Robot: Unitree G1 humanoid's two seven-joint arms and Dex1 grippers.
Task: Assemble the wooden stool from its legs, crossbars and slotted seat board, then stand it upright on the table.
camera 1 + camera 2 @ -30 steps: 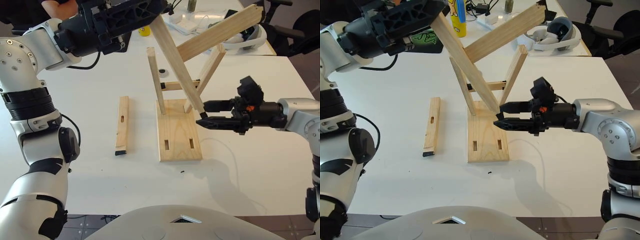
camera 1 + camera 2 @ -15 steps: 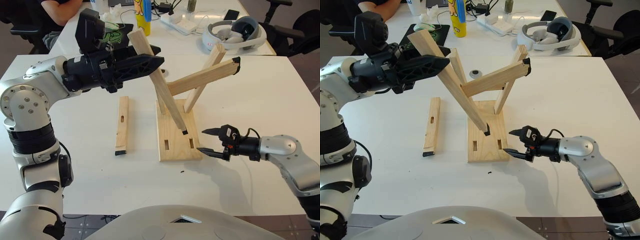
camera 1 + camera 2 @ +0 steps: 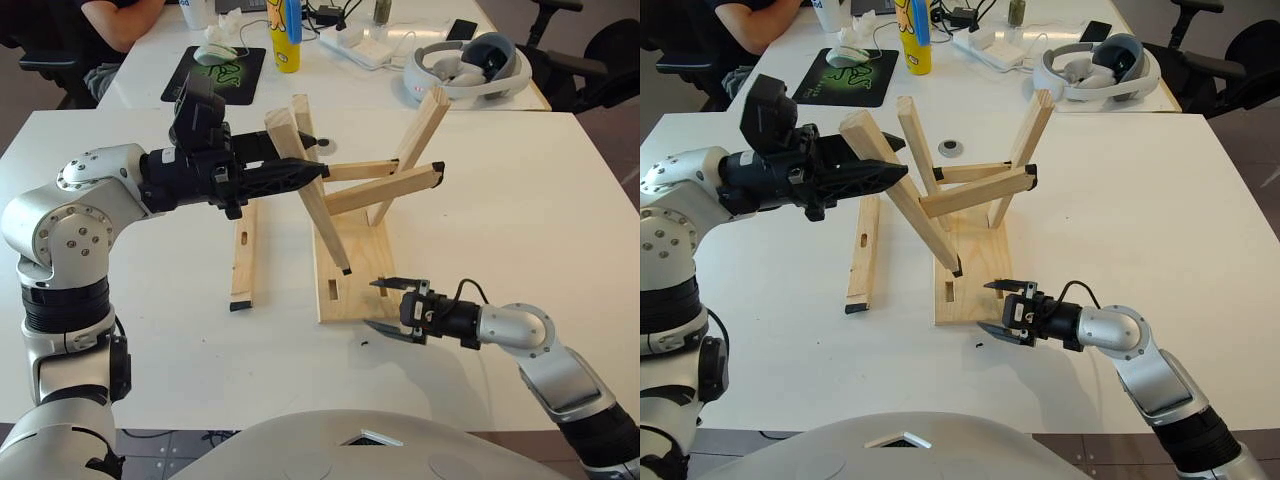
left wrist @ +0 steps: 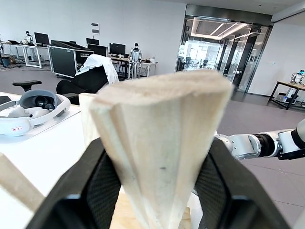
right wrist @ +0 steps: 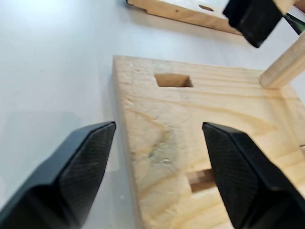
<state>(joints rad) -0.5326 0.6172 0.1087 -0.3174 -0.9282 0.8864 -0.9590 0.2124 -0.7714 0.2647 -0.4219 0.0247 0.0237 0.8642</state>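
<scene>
Beside seat board (image 3: 362,292), right claw (image 3: 370,303)

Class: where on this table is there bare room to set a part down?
Bare: the table right of the seat board, and left of the loose leg. Crowded: at the seat board, where the left hand holds the leg frame and the right hand straddles the near corner.

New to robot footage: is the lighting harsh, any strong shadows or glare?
Left eye view: the table is evenly lit, its shadows soft and faint. Left wrist view: ceiling lights shine behind the held leg, no glare on it.
</scene>
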